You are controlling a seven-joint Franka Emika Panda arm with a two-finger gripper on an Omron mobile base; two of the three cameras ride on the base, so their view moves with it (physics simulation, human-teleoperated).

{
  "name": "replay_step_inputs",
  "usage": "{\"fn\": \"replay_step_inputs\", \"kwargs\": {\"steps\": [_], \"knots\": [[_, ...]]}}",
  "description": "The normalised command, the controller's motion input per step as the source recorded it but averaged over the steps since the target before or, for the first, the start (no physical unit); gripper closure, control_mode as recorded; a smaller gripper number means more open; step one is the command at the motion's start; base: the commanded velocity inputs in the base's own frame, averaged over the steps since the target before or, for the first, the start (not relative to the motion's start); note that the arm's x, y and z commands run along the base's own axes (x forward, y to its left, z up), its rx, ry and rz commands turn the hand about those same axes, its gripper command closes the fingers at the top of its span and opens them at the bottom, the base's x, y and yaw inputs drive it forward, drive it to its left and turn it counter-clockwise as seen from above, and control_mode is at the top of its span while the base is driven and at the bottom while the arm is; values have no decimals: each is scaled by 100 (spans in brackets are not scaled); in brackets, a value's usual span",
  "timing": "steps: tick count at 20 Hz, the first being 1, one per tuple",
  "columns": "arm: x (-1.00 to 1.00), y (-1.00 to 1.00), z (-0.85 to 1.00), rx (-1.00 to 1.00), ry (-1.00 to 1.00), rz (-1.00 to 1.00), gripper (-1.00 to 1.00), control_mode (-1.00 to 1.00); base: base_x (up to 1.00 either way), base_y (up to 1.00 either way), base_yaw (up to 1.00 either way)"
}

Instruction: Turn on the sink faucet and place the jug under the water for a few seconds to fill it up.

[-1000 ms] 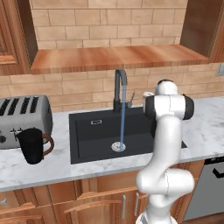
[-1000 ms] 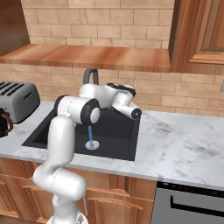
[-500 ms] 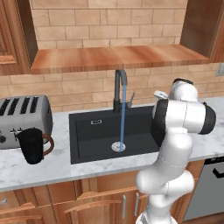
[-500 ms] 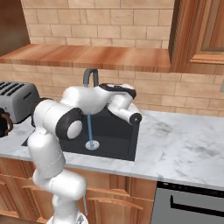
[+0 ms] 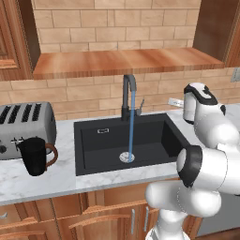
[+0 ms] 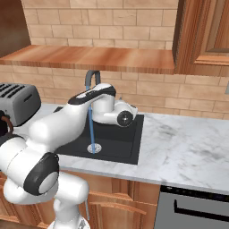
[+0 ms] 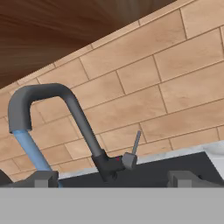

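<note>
Brick backsplash and a wooden shelf run behind our white marble counter (image 5: 56,180), with wood cabinets below. Set into the marble we've got the black sink (image 5: 108,145), and the sink faucet (image 5: 127,96) stands at its back edge, around 12 o'clock from the silver drain (image 5: 126,157). It's running: the water (image 5: 131,124) drops as a thin blue line straight from the spout onto the drain.

The jug (image 5: 33,157) sits on the counter well off at 9 o'clock from the basin, brown handle pointing toward the sink, just in front of the silver toaster (image 5: 26,129) and either touching it or nearly so, we can't tell which.

Our gripper (image 7: 111,179) is up near the faucet, holding nothing. In the hand view the two fingertips (image 7: 43,178) sit far apart, so the jaws are spread wide, with the tap's base and its little side lever (image 7: 136,142) showing between them, lever tipped up toward 1 o'clock. The arm is hunched over the sink's right side.
</note>
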Motion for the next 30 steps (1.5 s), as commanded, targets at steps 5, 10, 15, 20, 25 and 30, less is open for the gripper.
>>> {"fn": "replay_step_inputs", "kwargs": {"steps": [5, 10, 15, 20, 25, 30], "knots": [[-93, 61, 32, -31, -6, 11, -100, -100, 0, 0, 0], [-70, 98, 0, -35, -5, 18, -100, -100, 0, 0, 0], [-72, 100, 1, -35, -7, 23, -100, -100, 0, 0, 0], [-49, 100, 3, -34, -4, 26, -100, -100, 0, 0, 0], [-9, 100, 0, -22, 0, 26, -100, -100, 0, 0, 0], [0, 97, -18, -2, 0, 18, -100, -100, 0, 0, 0]]}}
